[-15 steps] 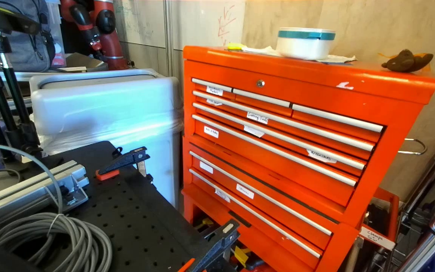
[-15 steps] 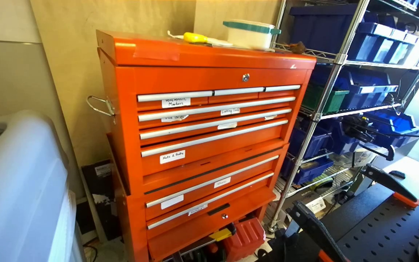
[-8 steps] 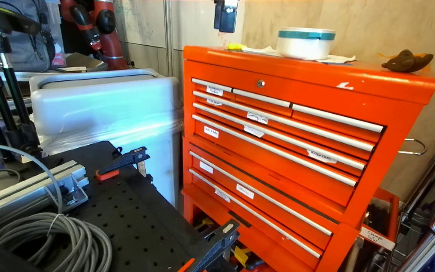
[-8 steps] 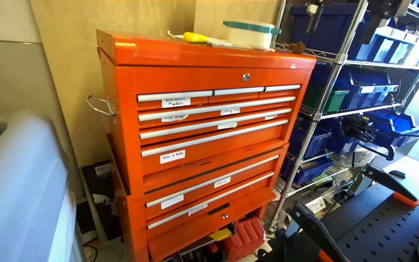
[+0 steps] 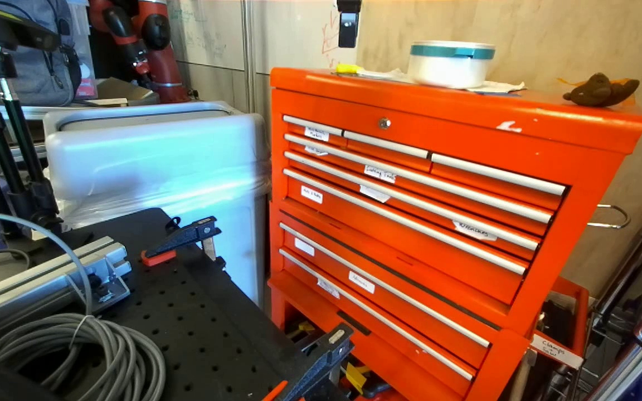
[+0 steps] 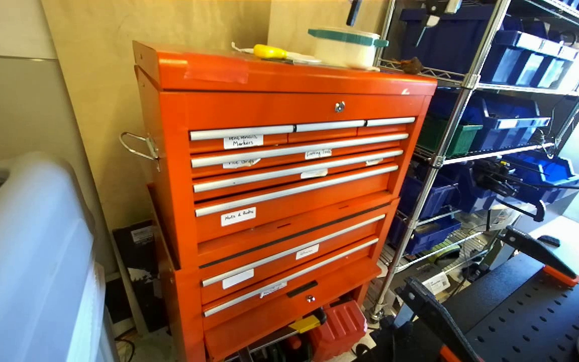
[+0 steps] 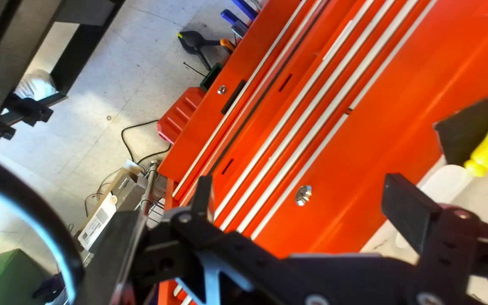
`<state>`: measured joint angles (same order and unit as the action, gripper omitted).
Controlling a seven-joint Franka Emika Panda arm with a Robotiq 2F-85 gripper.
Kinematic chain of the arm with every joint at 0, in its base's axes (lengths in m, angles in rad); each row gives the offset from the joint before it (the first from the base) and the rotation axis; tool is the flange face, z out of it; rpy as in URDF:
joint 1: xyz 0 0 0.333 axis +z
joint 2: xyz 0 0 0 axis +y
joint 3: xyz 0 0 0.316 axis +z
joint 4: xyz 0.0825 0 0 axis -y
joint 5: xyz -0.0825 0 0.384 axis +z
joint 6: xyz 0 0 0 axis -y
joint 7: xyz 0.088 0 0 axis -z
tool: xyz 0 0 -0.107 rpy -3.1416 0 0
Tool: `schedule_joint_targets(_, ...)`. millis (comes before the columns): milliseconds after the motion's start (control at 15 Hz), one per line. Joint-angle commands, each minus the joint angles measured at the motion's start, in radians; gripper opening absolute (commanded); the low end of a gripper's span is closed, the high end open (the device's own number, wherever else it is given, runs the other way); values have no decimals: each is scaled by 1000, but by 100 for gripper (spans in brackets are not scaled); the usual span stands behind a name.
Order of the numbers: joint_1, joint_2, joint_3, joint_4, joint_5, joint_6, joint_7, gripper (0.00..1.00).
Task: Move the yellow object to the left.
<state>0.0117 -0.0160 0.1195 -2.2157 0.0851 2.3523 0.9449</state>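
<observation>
Yellow object point(image 6: 269, 52) lies on top of the chest point(image 6: 259, 106), near the tub point(image 6: 345, 54) (teal-rimmed, we notice). In the wrist view we see the gripper point(image 7: 303, 199) with its jaws spread wide, above the chest and apart from the object.

Tool chest point(image 6: 289, 229), red: 1. On its front: drawer pulls point(image 6: 297, 182) 8, of which 3 short and 5 full-width; keyed locks point(image 6: 340, 106) 2; white labels point(image 6: 238, 217) 9. Side handles point(image 5: 613, 216): 2, one per flank. On its top: yellow-handled tool point(image 6: 269, 52) 1, teal-rimmed white tub point(image 6: 344, 53) 1. Bar clamps point(image 6: 435, 311): 2 seen in each exterior view; cannot tell whether the same pair. Green shelf bin point(image 6: 464, 138): 1. Blue shelf bins point(image 6: 508, 125): several, overlapping, exact count unclear. Tripod point(image 5: 37, 206): 1. Coil of grey cable point(image 5: 112, 345): 1. Red robot arm point(image 5: 165, 72): 1. Grey backpack point(image 5: 25, 69): 1. Gripper point(image 7: 299, 188): 1, with 2 fingers point(image 7: 409, 207) showing in wrist view.
</observation>
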Motion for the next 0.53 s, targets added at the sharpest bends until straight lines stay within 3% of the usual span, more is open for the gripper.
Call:
schedule_joint_targets(0, 46, 105, -4, 113, -18, 27, 114, 100)
schedule_joint_targets(467, 138, 255, -29, 246, -105, 120, 234, 100)
